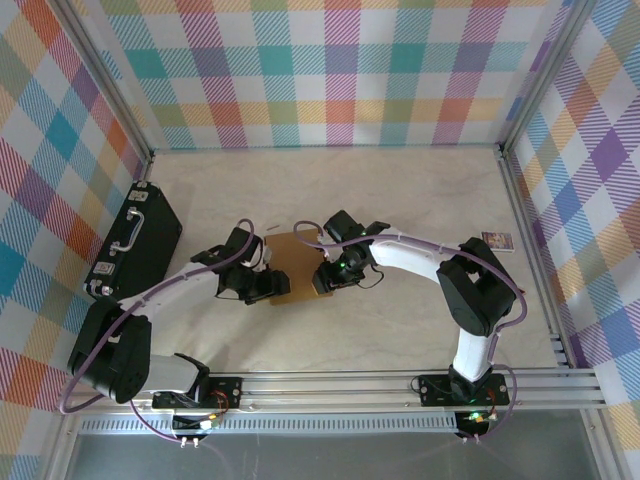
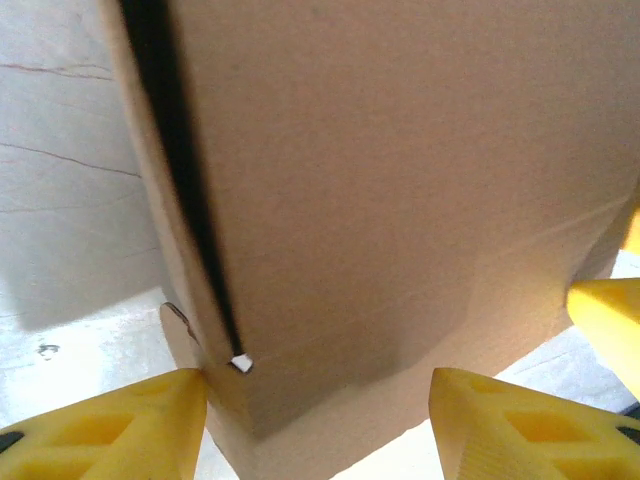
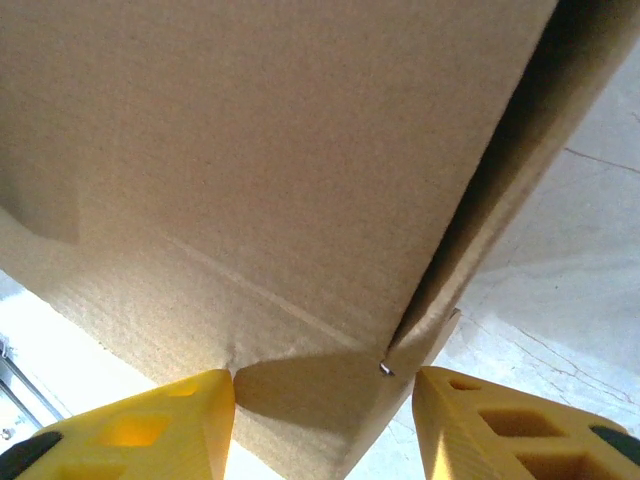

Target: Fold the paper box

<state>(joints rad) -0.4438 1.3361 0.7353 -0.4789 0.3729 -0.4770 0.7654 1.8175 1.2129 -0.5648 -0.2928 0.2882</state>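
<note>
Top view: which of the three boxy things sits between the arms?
The plain brown paper box, mid-table; the black case lies far left, the tiny packet far right.

Paper box [image 1: 290,265]: covered and cropped
Both wrist views crop the box, the left pincer [image 2: 320,395] and the right pincer [image 3: 322,395], so grip cannot be judged; print on the small packet [image 1: 497,240] is too tiny to read.

The paper box [image 1: 290,262] sits between the left tool [image 1: 264,286] and the right tool [image 1: 324,276].
</note>
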